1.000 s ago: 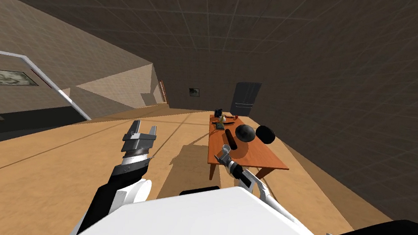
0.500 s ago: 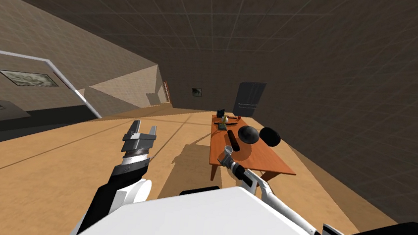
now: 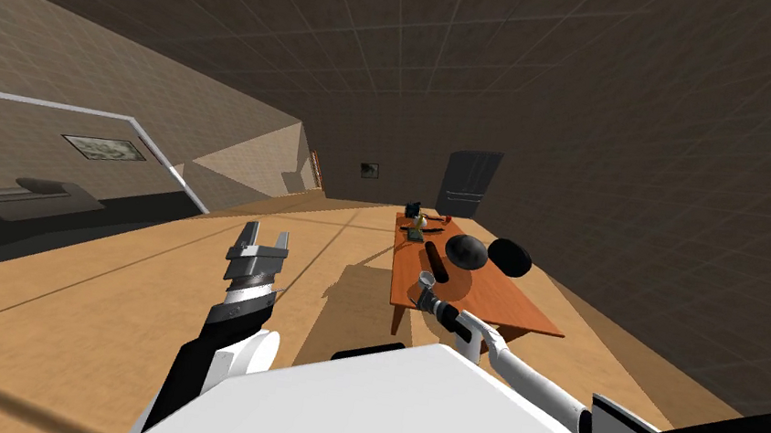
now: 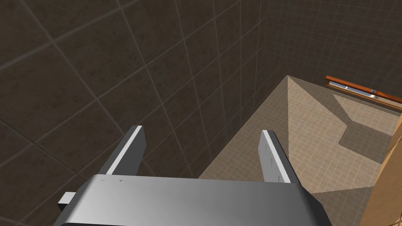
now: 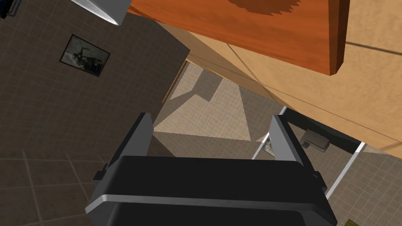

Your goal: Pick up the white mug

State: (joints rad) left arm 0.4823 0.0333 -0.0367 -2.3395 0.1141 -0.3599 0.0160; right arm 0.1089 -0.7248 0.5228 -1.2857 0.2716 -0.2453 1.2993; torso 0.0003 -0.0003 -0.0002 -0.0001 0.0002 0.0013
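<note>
A small pale grey-white mug (image 3: 425, 278) stands at the near left corner of the brown wooden table (image 3: 493, 301). My right gripper (image 3: 431, 298) hovers right at the mug, low over that corner. In the right wrist view this gripper (image 5: 210, 129) is open with nothing between its fingers. There a white rounded shape (image 5: 103, 10), likely the mug, sits off beyond one fingertip, next to the table (image 5: 275, 31). My left gripper (image 3: 267, 239) is raised over the floor left of the table. It is open and empty (image 4: 204, 151).
Two black round objects (image 3: 467, 251) (image 3: 512, 258) and a dark cylinder (image 3: 434, 257) lie mid-table. Small items (image 3: 418, 224) crowd its far end. A dark door (image 3: 469, 183) is in the far wall. A white-framed opening (image 3: 169, 166) is at the left, beyond the wooden floor (image 3: 87, 311).
My head view has swung left, so the table and the opening sit further right in the picture. More of my right forearm shows. The left arm has not moved.
</note>
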